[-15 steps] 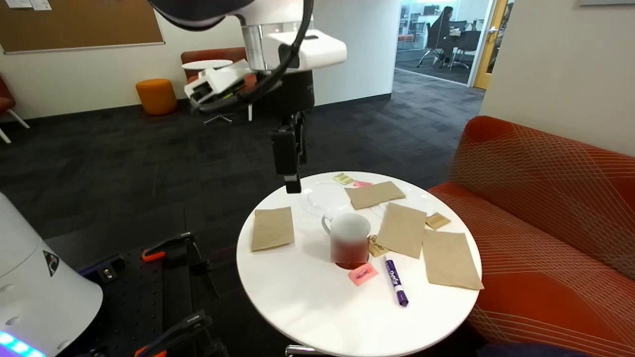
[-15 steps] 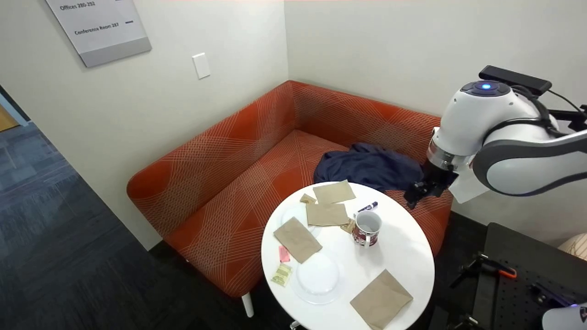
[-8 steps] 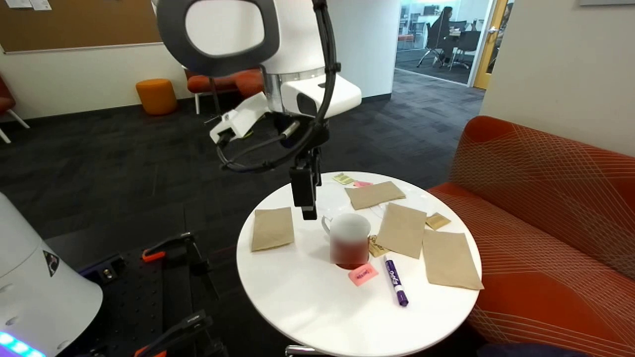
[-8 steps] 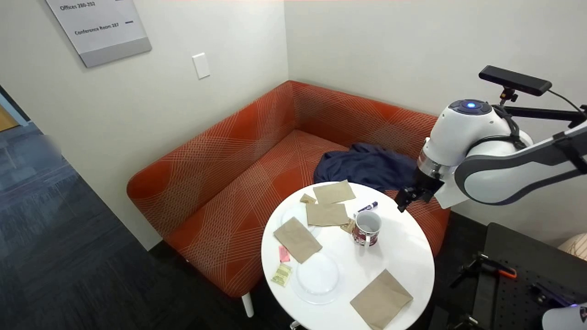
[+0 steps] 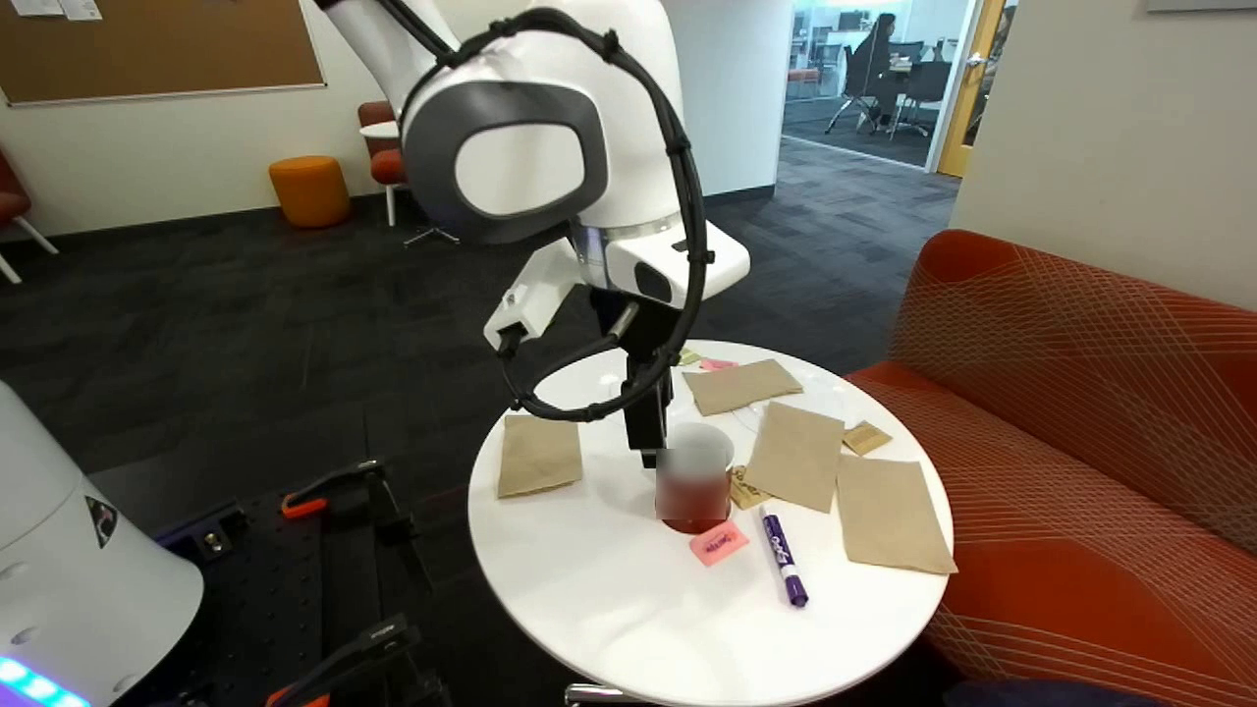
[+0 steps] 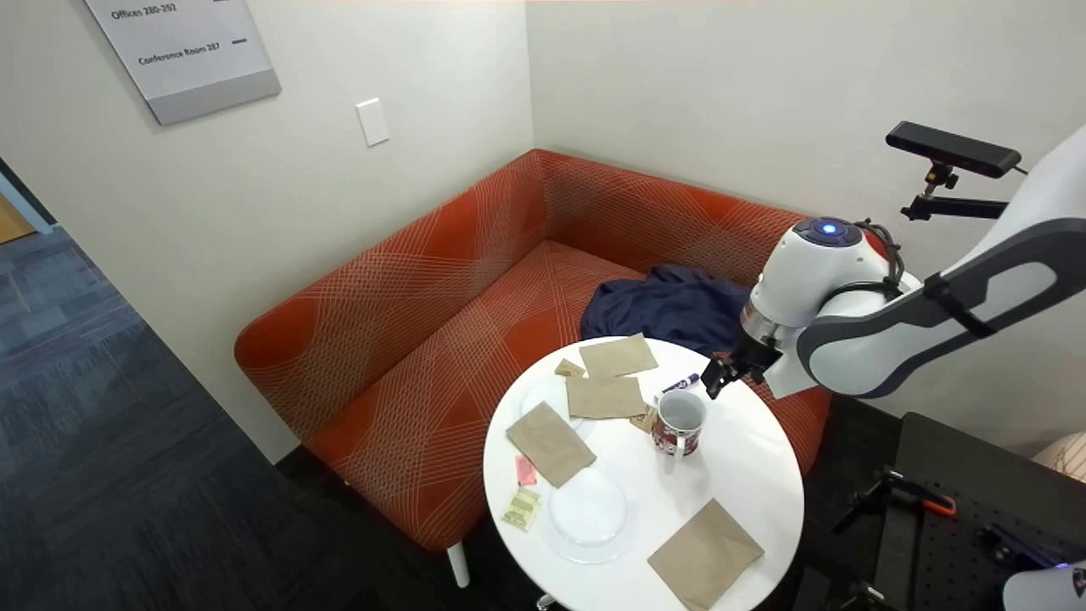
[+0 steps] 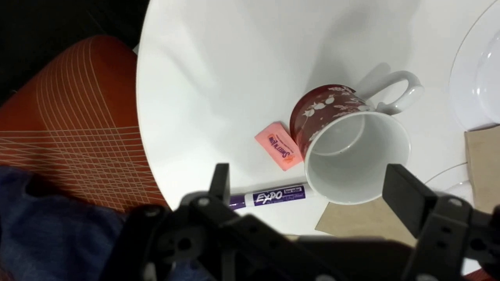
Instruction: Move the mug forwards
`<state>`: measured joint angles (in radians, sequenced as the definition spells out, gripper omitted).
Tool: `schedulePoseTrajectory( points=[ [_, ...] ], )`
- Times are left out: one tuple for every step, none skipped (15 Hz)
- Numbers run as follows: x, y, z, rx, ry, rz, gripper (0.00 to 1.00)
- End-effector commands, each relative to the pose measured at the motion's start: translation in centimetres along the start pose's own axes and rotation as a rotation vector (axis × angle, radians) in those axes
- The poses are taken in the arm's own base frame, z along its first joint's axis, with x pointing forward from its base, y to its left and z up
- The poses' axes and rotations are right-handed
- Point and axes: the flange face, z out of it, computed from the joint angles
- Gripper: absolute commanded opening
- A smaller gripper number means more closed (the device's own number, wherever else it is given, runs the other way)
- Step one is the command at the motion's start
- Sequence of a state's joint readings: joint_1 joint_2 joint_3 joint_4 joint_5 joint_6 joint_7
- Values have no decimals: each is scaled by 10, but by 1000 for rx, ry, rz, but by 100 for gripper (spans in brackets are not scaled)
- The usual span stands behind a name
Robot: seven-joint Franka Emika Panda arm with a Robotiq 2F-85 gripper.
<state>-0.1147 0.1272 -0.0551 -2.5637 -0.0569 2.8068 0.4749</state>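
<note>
— What stands on the round white table (image 6: 747, 475)?

— A glossy dark red cylindrical mug (image 7: 351, 140), printed with white leaves and whitish inside, stands upright; in the wrist view its white handle points between one and two o'clock.

— And the black two-fingered gripper (image 7: 310, 181)?

— Its fingers (image 7: 408, 199) are spread wide apart. In the wrist view, one of them overlaps the mug's rim at four o'clock; whether they touch cannot be told. In an exterior view, the white-and-grey robot arm (image 6: 857, 356) extends from three o'clock, the gripper just off the rim toward one o'clock.

— What surrounds the mug in the wrist view?

— A pink printed paper packet (image 7: 278, 146) lies just beside it at nine o'clock, a purple-and-white marker (image 7: 275, 196) lettered "EXPO" at eight, a flat brown paper napkin (image 7: 363, 218) at six and a clear round plate (image 7: 478, 82) at two.

— And beyond the table?

— In an exterior view, a red-orange fabric sofa (image 6: 407, 373) with fine pale lines stands at eleven o'clock, a crumpled dark blue cloth (image 6: 679, 314) on its seat at twelve.
</note>
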Motion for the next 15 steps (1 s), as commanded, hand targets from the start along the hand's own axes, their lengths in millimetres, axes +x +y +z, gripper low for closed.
schedulePoseTrajectory(
  points=[
    [21, -17, 23, -8, 16, 44, 100],
    [26, -22, 26, -13, 14, 51, 100],
    [29, -27, 30, -19, 10, 57, 100],
    [35, -31, 36, -22, 8, 56, 100],
    [38, -36, 39, -26, 6, 60, 100],
    [41, -40, 42, -33, 3, 59, 100],
    [42, -43, 46, -39, 1, 58, 100],
    [44, -46, 51, -42, -3, 60, 100],
    [46, -49, 54, -48, -7, 64, 100],
    [47, -51, 58, -51, -13, 63, 100],
    [48, -53, 62, -57, -19, 67, 100],
    [49, -55, 66, -59, -29, 72, 100],
    [50, -56, 69, -62, -36, 78, 100],
    [49, -54, 72, -65, -47, 86, 100],
    [48, -52, 75, -68, -53, 94, 100]
  ],
)
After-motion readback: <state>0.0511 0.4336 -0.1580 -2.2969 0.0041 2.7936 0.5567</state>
